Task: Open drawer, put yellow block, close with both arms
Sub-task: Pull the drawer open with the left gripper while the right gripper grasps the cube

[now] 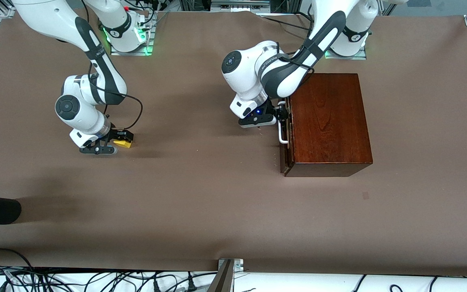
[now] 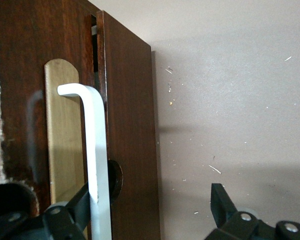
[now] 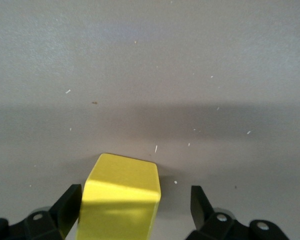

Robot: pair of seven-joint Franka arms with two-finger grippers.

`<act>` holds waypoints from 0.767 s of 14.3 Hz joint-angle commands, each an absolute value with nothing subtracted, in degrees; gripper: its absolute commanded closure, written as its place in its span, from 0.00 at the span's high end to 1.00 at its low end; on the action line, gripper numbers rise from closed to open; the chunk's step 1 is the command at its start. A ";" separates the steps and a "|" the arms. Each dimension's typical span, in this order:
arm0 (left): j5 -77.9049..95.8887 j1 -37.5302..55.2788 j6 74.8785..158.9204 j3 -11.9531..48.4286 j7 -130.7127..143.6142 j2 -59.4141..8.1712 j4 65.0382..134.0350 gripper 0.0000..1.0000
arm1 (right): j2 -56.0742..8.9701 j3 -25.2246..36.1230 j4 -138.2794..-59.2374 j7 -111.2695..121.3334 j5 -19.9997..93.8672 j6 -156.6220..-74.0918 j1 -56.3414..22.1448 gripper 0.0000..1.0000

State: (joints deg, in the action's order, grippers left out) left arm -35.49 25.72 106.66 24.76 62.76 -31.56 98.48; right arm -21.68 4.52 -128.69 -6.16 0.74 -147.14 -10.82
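We see the left gripper (image 1: 281,114) at the drawer (image 1: 287,134), fingers apart around its white handle (image 2: 96,165), the drawer nearly shut. Toward the right arm's end of the counter (image 1: 217,202), the right gripper's (image 1: 116,142) parted fingers straddle the yellow block (image 3: 121,200).

Left gripper (image 1: 281,113): at handle height, wrist bent sideways, fingers spread.
Right gripper (image 1: 121,140): low, pointing down, fingers apart.

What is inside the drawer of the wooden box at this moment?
Unknown: the drawer is barely ajar, so its inside is hidden. The yellow block is outside on the table, between the right tool's open fingers.
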 commanded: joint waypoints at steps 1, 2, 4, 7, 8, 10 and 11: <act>-34.28 25.84 107.05 24.79 63.46 -31.82 97.91 1.00 | -21.45 4.31 -128.94 -6.68 1.32 -147.75 -11.07 0.56; -32.80 25.84 108.62 24.79 63.46 -32.16 97.74 1.00 | -21.53 4.31 -128.94 -6.51 1.32 -147.74 -11.07 0.38; -30.25 25.93 112.49 24.79 63.81 -32.52 97.65 1.00 | -21.80 4.31 -128.85 -6.24 1.32 -147.66 -11.07 0.09; -27.44 26.62 112.68 24.79 63.72 -32.78 95.28 1.00 | -20.75 4.31 -126.75 -5.28 1.06 -144.69 -11.07 0.00; -26.03 26.98 112.68 24.79 63.72 -33.22 93.62 1.00 | -20.48 3.96 -124.30 -5.19 1.05 -140.84 -11.07 0.00; -25.58 27.85 113.28 24.79 63.81 -34.97 91.24 1.00 | -19.34 2.91 -117.46 -5.27 1.05 -130.74 -11.07 0.00; -25.58 29.17 113.55 24.79 64.07 -36.55 88.53 1.00 | -19.25 2.38 -113.16 -5.10 1.05 -125.65 -11.07 0.00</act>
